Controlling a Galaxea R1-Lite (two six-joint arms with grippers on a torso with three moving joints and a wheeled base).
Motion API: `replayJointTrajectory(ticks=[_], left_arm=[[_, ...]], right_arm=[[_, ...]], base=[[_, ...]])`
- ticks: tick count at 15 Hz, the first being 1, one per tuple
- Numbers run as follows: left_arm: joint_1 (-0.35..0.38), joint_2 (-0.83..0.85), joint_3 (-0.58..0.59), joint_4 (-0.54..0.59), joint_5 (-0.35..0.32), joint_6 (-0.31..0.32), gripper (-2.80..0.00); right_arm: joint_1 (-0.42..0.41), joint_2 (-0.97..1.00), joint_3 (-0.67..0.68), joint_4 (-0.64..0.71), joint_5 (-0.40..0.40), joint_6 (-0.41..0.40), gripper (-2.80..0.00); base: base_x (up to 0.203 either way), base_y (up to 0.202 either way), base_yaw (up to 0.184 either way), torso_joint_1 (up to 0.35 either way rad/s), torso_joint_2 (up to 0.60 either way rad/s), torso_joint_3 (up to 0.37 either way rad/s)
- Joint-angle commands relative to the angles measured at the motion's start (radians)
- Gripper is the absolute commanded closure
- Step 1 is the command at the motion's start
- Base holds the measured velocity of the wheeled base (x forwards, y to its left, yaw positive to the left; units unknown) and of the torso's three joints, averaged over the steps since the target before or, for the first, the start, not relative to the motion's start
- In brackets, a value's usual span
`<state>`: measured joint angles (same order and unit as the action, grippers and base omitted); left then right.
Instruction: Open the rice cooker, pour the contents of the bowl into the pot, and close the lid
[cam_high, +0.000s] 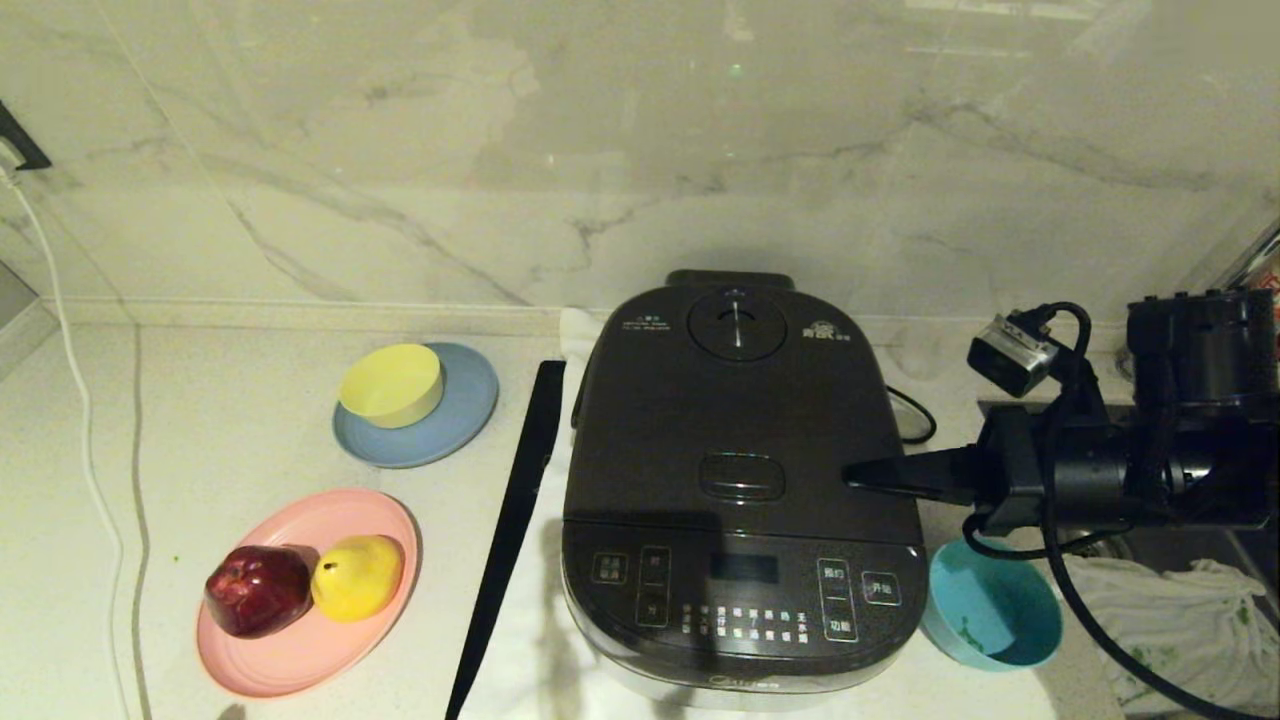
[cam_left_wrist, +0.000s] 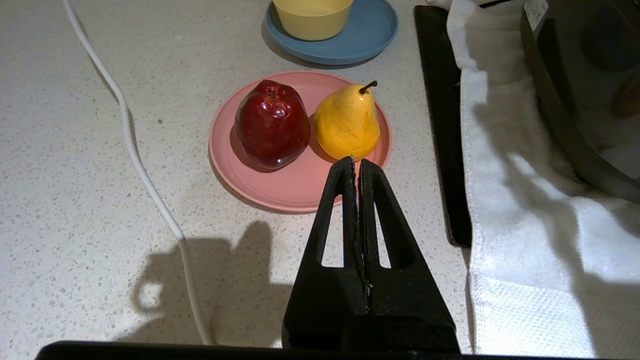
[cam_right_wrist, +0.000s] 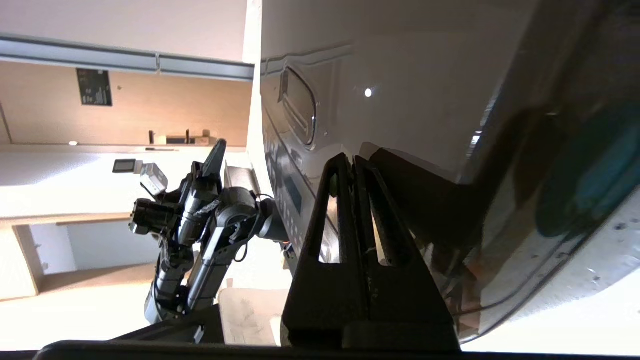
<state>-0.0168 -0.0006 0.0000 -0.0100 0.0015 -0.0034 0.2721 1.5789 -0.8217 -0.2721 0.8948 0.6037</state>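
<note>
Item: rice cooker (cam_high: 740, 480), lid (cam_high: 735, 420) down, no sign of the pot. Status: bowl (cam_high: 992, 603) holds only green specks, so the pouring looks done and the lid closed; task judged near complete. Right gripper (cam_high: 858, 473): fingers pressed together, holding nothing, tip over the lid's right edge just beside the release button (cam_high: 741, 476); contact unclear. Bowl sits just below that gripper. Left gripper (cam_left_wrist: 356, 165): shut, empty, parked near a pink plate (cam_left_wrist: 300, 187).

Glossy, perhaps plastic rice cooker (cam_high: 740, 470); textured white cloth (cam_left_wrist: 525, 240); speckled counter (cam_left_wrist: 75, 175).
</note>
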Motion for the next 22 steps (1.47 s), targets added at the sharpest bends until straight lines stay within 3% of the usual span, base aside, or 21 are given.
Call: replayJointTrajectory(ticks=[1, 4, 7, 11, 14, 17, 22], left_arm=[[0.0, 0.001, 0.003, -0.001, 0.0, -0.001, 0.0], [0.0, -0.001, 0.003, -0.001, 0.0, -0.001, 0.0], [0.0, -0.001, 0.003, -0.001, 0.0, 0.0, 0.0], [0.0, 0.001, 0.003, -0.001, 0.0, -0.001, 0.0], [0.0, -0.001, 0.003, -0.001, 0.0, 0.0, 0.0], [0.0, 0.0, 0.003, -0.001, 0.0, -0.001, 0.0], [0.0, -0.001, 0.003, -0.001, 0.0, -0.001, 0.0]], right_arm=[[-0.002, -0.065, -0.01, -0.002, 0.006, 0.008, 0.0], [-0.006, -0.156, -0.035, 0.014, -0.003, 0.013, 0.0], [-0.001, -0.233, -0.064, 0.09, -0.061, 0.012, 0.0], [0.024, -0.294, -0.199, 0.442, -0.173, -0.046, 0.0], [0.15, -0.296, -0.25, 0.656, -0.317, -0.141, 0.0], [0.259, -0.267, -0.239, 0.687, -0.419, -0.146, 0.0], [0.272, -0.255, -0.18, 0.685, -0.433, -0.139, 0.0]], base=[[0.0, 0.0, 0.0, 0.0, 0.0, 0.0], [0.0, 0.0, 0.0, 0.0, 0.0, 0.0], [0.0, 0.0, 0.0, 0.0, 0.0, 0.0], [0.0, 0.0, 0.0, 0.0, 0.0, 0.0], [0.0, 0.0, 0.0, 0.0, 0.0, 0.0], [0.0, 0.0, 0.0, 0.0, 0.0, 0.0], [0.0, 0.0, 0.0, 0.0, 0.0, 0.0]])
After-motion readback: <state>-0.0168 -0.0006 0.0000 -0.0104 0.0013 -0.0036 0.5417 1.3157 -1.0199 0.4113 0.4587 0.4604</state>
